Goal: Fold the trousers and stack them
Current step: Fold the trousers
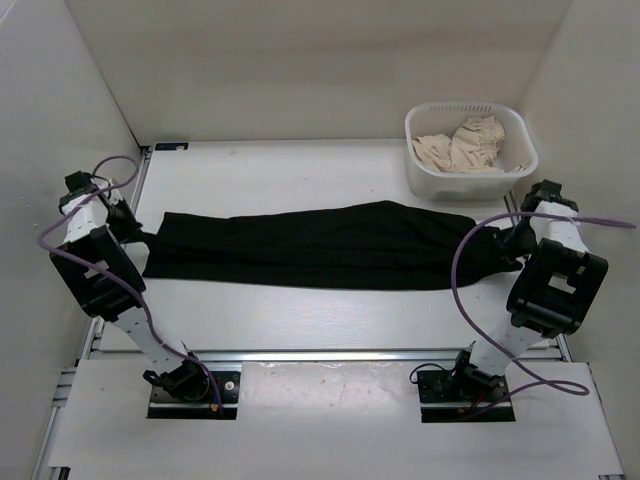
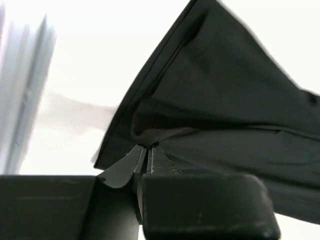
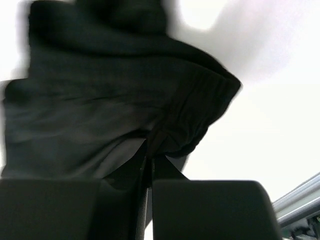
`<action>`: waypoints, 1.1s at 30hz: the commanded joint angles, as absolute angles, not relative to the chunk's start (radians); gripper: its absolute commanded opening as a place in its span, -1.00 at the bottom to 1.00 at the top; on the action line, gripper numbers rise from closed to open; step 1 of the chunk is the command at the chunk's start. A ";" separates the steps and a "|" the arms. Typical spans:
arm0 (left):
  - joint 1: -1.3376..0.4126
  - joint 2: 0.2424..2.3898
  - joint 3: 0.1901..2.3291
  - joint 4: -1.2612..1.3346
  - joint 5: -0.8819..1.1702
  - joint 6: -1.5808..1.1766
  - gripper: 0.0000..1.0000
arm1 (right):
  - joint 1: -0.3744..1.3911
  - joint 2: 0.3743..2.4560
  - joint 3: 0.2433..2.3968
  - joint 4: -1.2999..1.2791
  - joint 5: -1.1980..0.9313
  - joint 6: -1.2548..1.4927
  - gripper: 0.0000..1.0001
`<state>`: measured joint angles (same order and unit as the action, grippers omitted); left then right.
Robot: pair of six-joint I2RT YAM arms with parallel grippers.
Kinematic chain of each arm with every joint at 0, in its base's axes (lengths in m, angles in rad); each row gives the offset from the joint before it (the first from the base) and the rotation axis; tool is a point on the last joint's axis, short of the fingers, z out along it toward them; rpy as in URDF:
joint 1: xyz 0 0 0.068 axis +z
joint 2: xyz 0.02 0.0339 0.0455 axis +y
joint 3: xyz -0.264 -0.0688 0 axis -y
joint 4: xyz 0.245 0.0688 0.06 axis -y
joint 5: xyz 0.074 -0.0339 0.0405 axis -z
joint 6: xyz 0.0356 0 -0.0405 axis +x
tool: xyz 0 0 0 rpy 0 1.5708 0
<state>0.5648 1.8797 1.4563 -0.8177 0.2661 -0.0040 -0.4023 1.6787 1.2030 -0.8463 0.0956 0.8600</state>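
The black trousers [image 1: 320, 246] lie stretched out left to right across the middle of the white table, folded lengthwise into a long band. My left gripper [image 1: 138, 236] is shut on the trousers' left end; the left wrist view shows the cloth [image 2: 215, 100] pinched between its closed fingers [image 2: 150, 160]. My right gripper [image 1: 503, 243] is shut on the right end, the gathered waistband; in the right wrist view the cloth [image 3: 100, 100] bunches at its closed fingertips [image 3: 149, 150]. Both ends are held low, near the table.
A white basket [image 1: 421, 176] stands at the back right, holding a crumpled beige garment [image 1: 463, 146]. White walls close in the table on the left, back and right. A metal rail [image 1: 330, 354] runs along the near edge by the arm bases.
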 commanded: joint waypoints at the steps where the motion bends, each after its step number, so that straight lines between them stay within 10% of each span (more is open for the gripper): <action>1: 0.543 1.862 1.563 -0.808 0.244 0.000 -0.70 | -0.367 1.701 1.348 -0.891 0.141 0.827 -1.00; 13: 0.468 2.039 2.123 -0.841 0.215 0.000 -0.70 | -0.330 1.925 1.879 -1.011 0.101 0.778 -1.00; 33: 0.554 1.847 1.298 -0.753 0.005 0.000 -0.70 | -0.348 1.809 1.385 -0.917 0.291 0.684 -1.00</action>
<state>0.5377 1.8820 1.2732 -0.7937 0.0616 -0.0044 -0.3359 1.8084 1.3705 -0.9237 0.2352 0.7055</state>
